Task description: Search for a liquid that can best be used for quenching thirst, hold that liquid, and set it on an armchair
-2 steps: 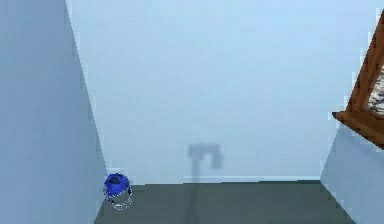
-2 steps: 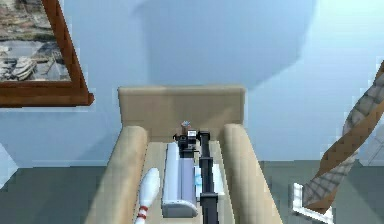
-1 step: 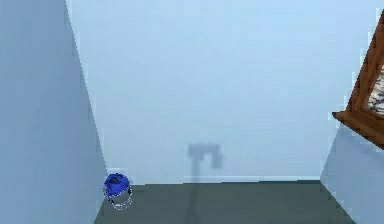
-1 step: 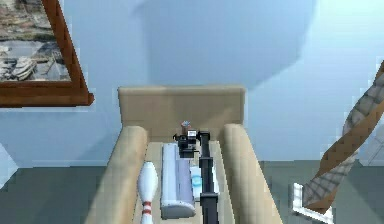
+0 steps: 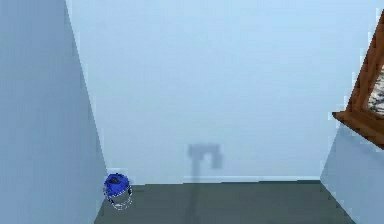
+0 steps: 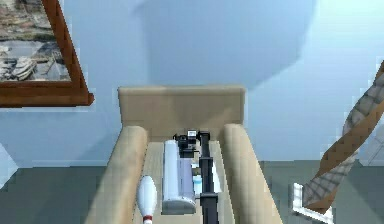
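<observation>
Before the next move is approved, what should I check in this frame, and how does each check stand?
1. Is the armchair on the reach side, with the arm out over its seat? Ok.
2. Does the pale bottle-like cylinder lie on the seat cushion? Ok, it appears so.
3. Does the gripper hold anything? Cannot tell; the cylinder lies right beside it.
4. Is the white pin with a red band away from the arm? Ok; the cylinder lies between them.
5. Is there room to drive ahead? Not ok; a wall and a blue bin stand there.
</observation>
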